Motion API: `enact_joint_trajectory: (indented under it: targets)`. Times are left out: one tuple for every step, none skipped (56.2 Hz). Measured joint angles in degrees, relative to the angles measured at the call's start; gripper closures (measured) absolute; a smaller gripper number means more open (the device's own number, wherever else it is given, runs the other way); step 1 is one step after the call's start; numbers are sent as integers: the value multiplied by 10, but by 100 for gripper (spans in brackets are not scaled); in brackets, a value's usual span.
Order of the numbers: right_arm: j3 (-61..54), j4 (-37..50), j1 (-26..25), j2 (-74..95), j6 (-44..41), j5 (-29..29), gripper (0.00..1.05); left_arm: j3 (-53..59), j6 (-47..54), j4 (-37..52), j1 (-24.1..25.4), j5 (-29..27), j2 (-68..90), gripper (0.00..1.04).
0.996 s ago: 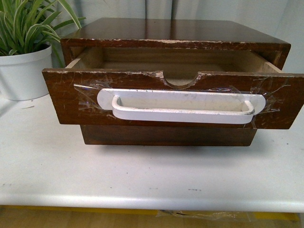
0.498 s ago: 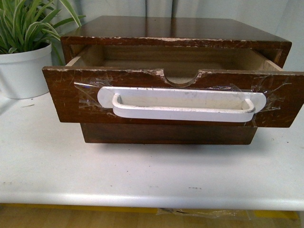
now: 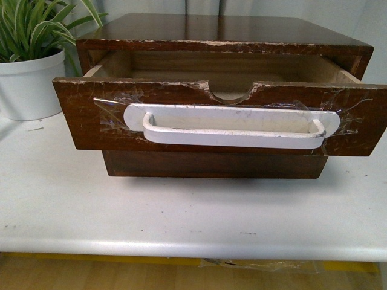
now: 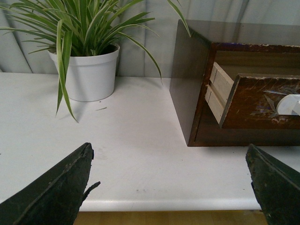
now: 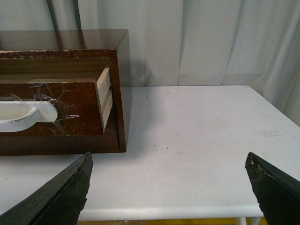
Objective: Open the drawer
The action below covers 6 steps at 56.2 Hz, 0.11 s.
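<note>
The dark brown drawer with a long white bar handle taped on and a half-round notch in its top edge stands pulled out of the wooden cabinet. Its inside looks empty. It also shows in the left wrist view and the right wrist view. Neither arm shows in the front view. My left gripper is open and empty over the table's front edge, left of the cabinet. My right gripper is open and empty over the front edge, right of the cabinet.
A plain-fronted lower drawer sits shut under the open one. A white pot with a striped green plant stands at the back left on the white table. A pale curtain hangs behind.
The front view has shifted a little, so the cabinet and drawer sit slightly higher in the picture. The drawer stays pulled out by the same amount.
</note>
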<state>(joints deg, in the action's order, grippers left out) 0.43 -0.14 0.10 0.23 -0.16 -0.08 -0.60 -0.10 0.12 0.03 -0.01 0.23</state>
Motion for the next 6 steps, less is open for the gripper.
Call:
enact_joint_trajectory:
  targets:
    - [0,0,0,0,0,0,9,0,0,0,0,0,0,6]
    - [0,0,0,0,0,0,9,0,0,0,0,0,0,6]
    - [0,0,0,0,0,0,9,0,0,0,0,0,0,6]
    - [0,0,0,0,0,0,9,0,0,0,0,0,0,6]
    - [0,0,0,0,0,0,9,0,0,0,0,0,0,6]
    - [0,0,0,0,0,0,9,0,0,0,0,0,0,6]
